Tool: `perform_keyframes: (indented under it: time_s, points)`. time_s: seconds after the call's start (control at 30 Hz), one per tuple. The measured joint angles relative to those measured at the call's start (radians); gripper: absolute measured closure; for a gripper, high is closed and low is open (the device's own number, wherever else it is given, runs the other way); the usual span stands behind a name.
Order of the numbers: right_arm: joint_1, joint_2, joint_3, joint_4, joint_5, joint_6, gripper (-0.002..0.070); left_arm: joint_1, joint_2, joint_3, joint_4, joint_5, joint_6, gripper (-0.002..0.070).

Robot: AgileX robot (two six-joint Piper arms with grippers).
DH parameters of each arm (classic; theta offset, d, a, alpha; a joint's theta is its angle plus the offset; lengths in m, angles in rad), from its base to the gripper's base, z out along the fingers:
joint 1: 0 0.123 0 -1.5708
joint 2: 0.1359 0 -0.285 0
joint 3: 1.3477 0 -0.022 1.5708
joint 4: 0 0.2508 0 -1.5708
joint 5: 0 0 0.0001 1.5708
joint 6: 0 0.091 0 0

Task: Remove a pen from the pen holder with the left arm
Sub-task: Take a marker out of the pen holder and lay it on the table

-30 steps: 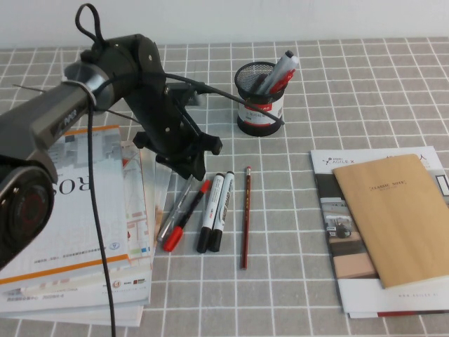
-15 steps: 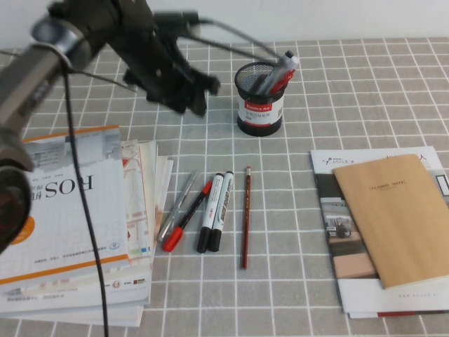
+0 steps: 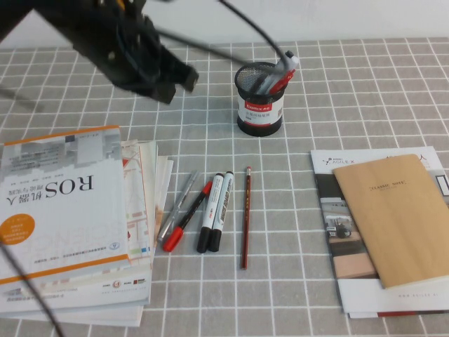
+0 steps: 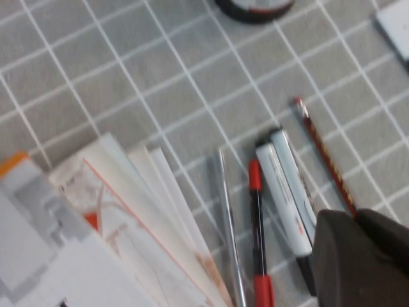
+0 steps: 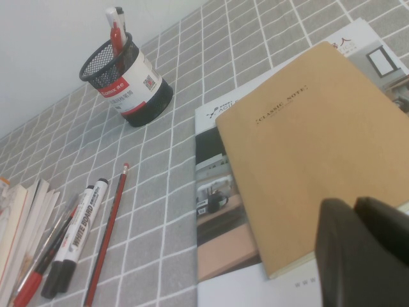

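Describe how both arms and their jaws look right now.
Left gripper, raised left of the pen holder: matte black, blocky, with a thin black cable looping off it. Right gripper, near the brown notebook: black, rounded jaws. No markings show.

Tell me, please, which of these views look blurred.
High view: the left pincer, raised left of the pen holder, is motion-smeared; the loose pens lie crisp. Left wrist view: soft throughout. Right wrist view: sharp, right pincer near the notebook.
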Motion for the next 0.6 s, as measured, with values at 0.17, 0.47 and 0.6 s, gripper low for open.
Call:
perform_keyframes:
  time_s: [0.17,0.47,0.6]
  points:
    - [0.000,0.000,0.000,0.000,0.000,0.000,0.0689,-0.055,-0.248,0.365,0.038,-0.216,-0.048,0.0675]
    - [0.000,0.000,0.000,0.000,0.000,0.000,0.0689,-0.079,-0.620,0.832,0.042,-0.445,-0.127,0.0675]
    - [0.000,0.000,0.000,0.000,0.000,0.000,0.0689,-0.079,-0.750,0.982,0.032,-0.447,-0.129,0.0675]
